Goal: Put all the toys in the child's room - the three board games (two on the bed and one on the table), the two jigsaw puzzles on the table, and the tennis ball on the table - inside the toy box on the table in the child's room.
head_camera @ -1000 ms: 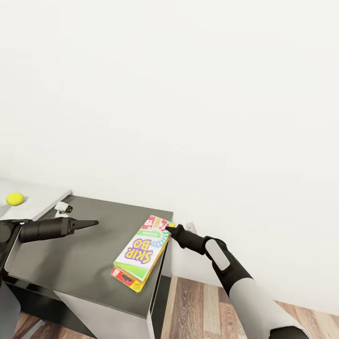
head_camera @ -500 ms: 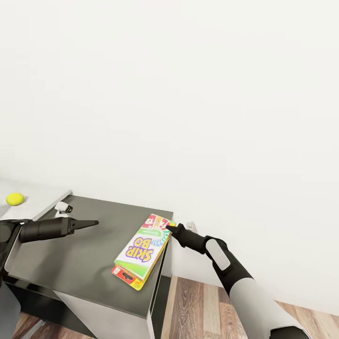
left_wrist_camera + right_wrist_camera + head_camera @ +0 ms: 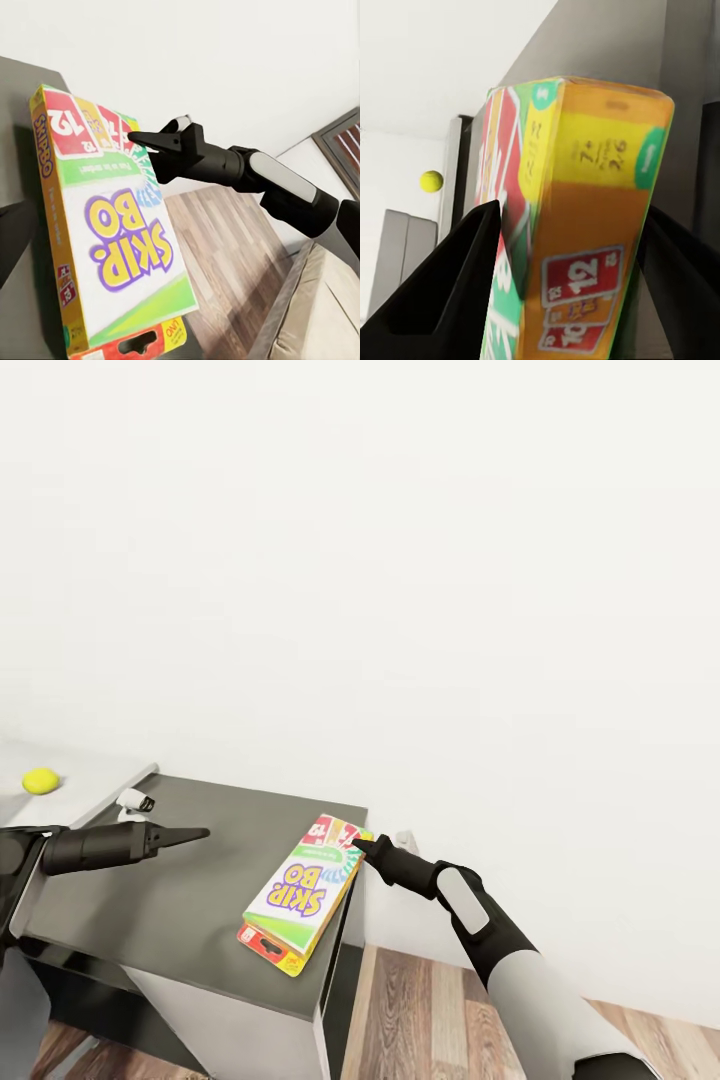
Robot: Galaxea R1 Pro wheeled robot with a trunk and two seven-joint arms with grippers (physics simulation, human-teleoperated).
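A Skip-Bo board game (image 3: 300, 890) with a green edge is held just above the right edge of a dark grey cabinet top (image 3: 180, 900). A yellow-red part sticks out under its near end. My right gripper (image 3: 360, 847) is shut on the box's far end, and its dark fingers (image 3: 465, 292) flank the box (image 3: 585, 225) in the right wrist view. The left wrist view has the box (image 3: 120, 240) and the right gripper (image 3: 139, 137) too. My left gripper (image 3: 195, 833) hovers open over the cabinet, left of the box. The tennis ball (image 3: 41, 780) rests on the white table (image 3: 90, 780).
A small white object (image 3: 135, 800) sits at the cabinet's back left corner. A plain white wall stands close behind. Wooden floor (image 3: 420, 1010) lies to the right of the cabinet, below my right arm.
The whole picture shifted slightly, so the camera moved. The board game stays in the right gripper's hold. The left arm keeps its pose.
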